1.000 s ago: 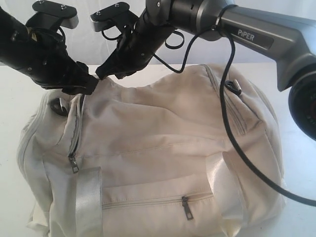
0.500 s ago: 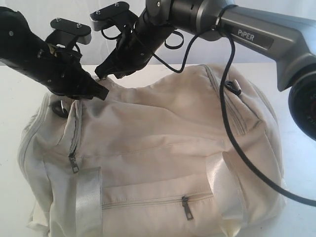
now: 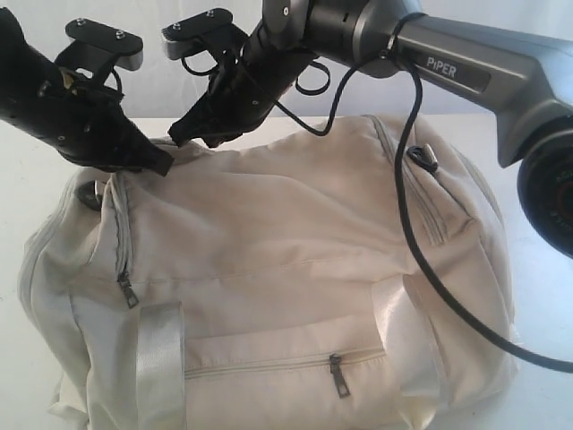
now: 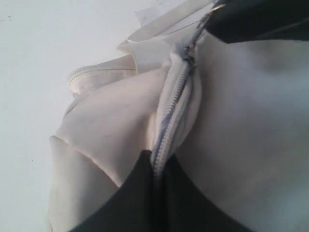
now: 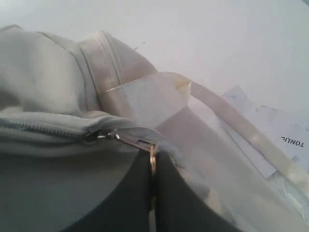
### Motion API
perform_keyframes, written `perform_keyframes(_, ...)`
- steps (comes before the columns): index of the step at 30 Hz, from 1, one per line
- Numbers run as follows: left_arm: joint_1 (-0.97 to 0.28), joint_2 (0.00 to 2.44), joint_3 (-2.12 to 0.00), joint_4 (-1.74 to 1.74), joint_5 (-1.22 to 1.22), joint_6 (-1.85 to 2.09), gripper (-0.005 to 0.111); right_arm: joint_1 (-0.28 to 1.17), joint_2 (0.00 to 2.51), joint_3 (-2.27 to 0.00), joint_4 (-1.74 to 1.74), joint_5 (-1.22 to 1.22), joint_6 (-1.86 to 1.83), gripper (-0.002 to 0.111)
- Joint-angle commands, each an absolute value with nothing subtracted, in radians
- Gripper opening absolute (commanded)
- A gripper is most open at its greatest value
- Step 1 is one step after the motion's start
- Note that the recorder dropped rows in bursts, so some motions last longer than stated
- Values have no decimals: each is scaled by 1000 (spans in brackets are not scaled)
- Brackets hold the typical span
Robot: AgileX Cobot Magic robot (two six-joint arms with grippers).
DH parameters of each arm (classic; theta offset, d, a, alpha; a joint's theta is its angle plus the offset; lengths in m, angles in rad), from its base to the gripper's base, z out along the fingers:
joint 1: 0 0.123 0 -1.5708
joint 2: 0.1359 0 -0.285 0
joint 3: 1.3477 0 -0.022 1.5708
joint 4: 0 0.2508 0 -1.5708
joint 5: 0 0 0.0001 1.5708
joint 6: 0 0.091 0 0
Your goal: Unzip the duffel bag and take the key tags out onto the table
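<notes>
A cream-white duffel bag (image 3: 286, 260) fills much of the white table (image 3: 31, 202) beneath two black robot hands. Nearest the camera and well below both hands, a closed front pocket zipper (image 3: 269, 365) runs across the bag's face between two shiny webbing handles (image 3: 161, 358), with a dark front pull (image 3: 338, 378) hanging from it. A dark side pull (image 3: 128, 292) hangs on another zipper almost directly below the left hand (image 3: 159, 165). Up on the bag's top ridge, the left hand is pinched tight on the duffel bag at the fabric edge of the main zipper (image 4: 171, 108), and the zipper tape runs out from between its fingers (image 4: 130, 198) toward the right hand (image 3: 182, 136). The right hand, just beside the left along the same ridge, is clamped tight on the metal zip pull (image 5: 137, 143), with the slider (image 5: 96, 136) just ahead of its tips and the closed teeth stretching away from it. A black cable (image 3: 414, 242) droops from the right arm across the bag, passing a black D-ring (image 3: 421, 159) well off to the right hand's outer side. Beyond the right hand, a loose webbing strap (image 5: 241, 128) trails off the bag, crossing a printed paper label (image 5: 285, 130) on the table.
</notes>
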State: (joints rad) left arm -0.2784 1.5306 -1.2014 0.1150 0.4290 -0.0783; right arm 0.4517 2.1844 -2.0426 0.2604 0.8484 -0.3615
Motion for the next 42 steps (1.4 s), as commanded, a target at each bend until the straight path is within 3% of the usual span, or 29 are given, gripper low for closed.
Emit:
perform_keyframes(1,-226,1512,-1155,143,488,-97,0,397,2185,-2047,173,815,-334,0)
perform_keyframes(30,-220,1393,-1136,146,467,-101,0,308,2185,-2047,106,735,-257,0)
perform_keyframes(42,-223,1377,-1136,-166,464,145,0,361,2185,-2047,498,722,-452,0)
